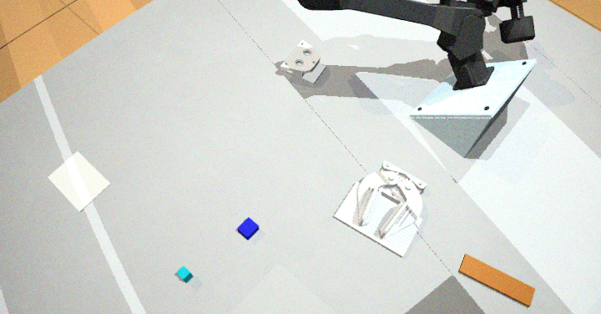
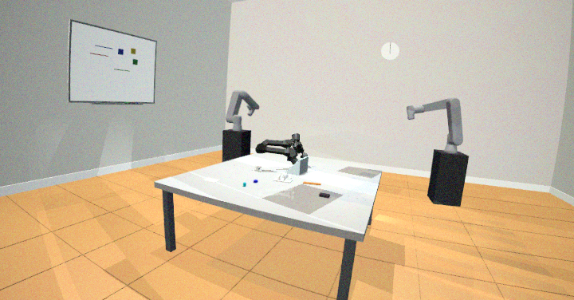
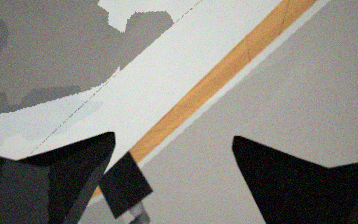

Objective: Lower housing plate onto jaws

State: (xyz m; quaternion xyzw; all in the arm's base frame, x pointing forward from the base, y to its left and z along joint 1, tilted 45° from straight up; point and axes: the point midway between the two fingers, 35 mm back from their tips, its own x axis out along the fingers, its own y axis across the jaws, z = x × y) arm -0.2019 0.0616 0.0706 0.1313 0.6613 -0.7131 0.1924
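Observation:
The housing plate (image 1: 309, 60), pale with two round holes, rests on a small grey block (image 1: 315, 75) at the upper middle of the top view, away from the fixture. The white fixture (image 1: 399, 248) (image 2: 284, 181) stands nearer the centre right. Two long raised jaws (image 1: 366, 206) (image 1: 393, 219) lie side by side on it, with small round stubs at their upper ends; no plate covers them. Fine contact at the pins is too small to tell. My gripper (image 3: 175, 140) is open and empty in the wrist view, folded back near the arm's base, far from both plate and fixture.
The arm's slanted pale mount (image 1: 454, 105) stands between plate and fixture, to the right. A blue cube (image 1: 248, 228), a cyan cube (image 1: 184, 273), an orange bar (image 1: 496, 279) and a cream square (image 1: 78, 194) lie on the table. A dark block (image 2: 324, 195) lies near its front.

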